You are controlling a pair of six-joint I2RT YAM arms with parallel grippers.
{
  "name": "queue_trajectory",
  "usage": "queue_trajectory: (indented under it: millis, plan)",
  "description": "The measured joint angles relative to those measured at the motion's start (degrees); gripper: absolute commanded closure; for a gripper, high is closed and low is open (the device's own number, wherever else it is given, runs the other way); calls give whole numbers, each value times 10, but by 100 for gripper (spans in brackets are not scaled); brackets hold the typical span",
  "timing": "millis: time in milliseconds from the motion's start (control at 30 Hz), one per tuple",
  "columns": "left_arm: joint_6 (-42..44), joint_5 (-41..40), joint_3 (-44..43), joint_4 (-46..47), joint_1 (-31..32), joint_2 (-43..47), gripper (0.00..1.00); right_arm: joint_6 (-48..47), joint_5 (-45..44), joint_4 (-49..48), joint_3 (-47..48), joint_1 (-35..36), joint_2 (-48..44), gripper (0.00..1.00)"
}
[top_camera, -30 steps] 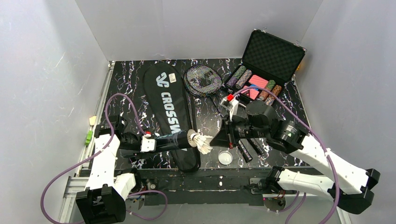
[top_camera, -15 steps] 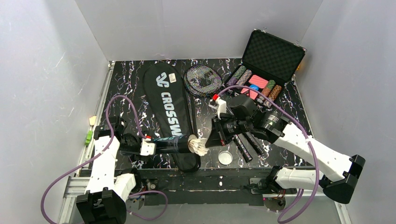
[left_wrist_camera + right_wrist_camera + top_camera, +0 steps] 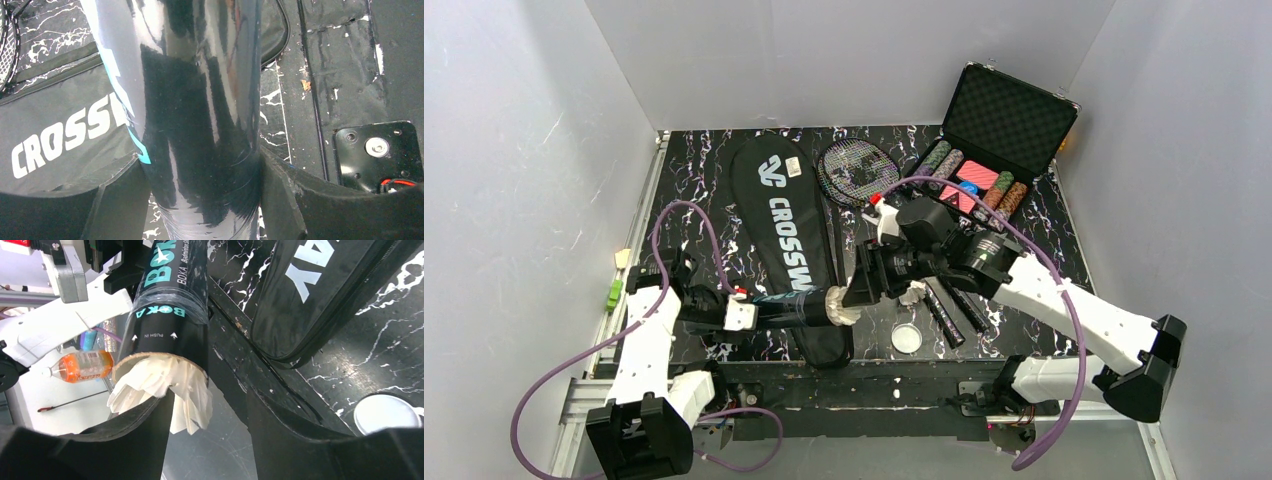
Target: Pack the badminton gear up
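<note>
My left gripper [image 3: 769, 308] [image 3: 200, 195] is shut on a dark tube [image 3: 804, 306] [image 3: 200, 100] [image 3: 170, 300] printed "BOKA", held level with its mouth to the right. White shuttlecock [image 3: 839, 305] [image 3: 160, 382] feathers stick out of that mouth. My right gripper [image 3: 856, 294] [image 3: 210, 440] stands open right at the mouth, one finger against the feathers, holding nothing. The round white lid [image 3: 907, 338] [image 3: 387, 412] lies on the table near the front edge. The black "CROSSWAY" bag [image 3: 784, 215] [image 3: 60, 115] lies under the tube. Two rackets [image 3: 859, 172] lie beside the bag, their grips [image 3: 954, 312] below my right arm.
An open black case of poker chips [image 3: 984, 150] sits at the back right. Grey walls close in three sides. The table's front edge [image 3: 874, 362] runs just below the lid and the tube.
My right gripper moved left to the tube's mouth with the shuttlecock, which now sits deeper in the tube, and then opened. The left gripper kept hold of the tube.
</note>
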State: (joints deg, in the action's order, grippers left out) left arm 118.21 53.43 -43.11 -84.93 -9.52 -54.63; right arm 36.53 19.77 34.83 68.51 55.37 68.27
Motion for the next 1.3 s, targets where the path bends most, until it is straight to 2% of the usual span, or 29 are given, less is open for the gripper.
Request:
queue_trajectory:
  millis: [233,433,567,700,867,1300]
  plan:
    - [-11,14,0,8,4,-3,100,28,-58,-25,17,53,50,34]
    - [-23,22,-6,9,5,-5,100,36,-114,-24,33,69,62,26]
    - [-30,26,-9,9,5,-10,100,35,-147,-21,31,69,21,24]
    - [-39,30,-9,10,5,-16,100,35,-165,-24,20,61,-65,25]
    - [-49,38,-19,10,5,-19,100,40,-170,-40,-9,57,-113,26]
    - [-58,48,-23,9,5,-18,100,60,-168,-81,-47,57,-40,28]
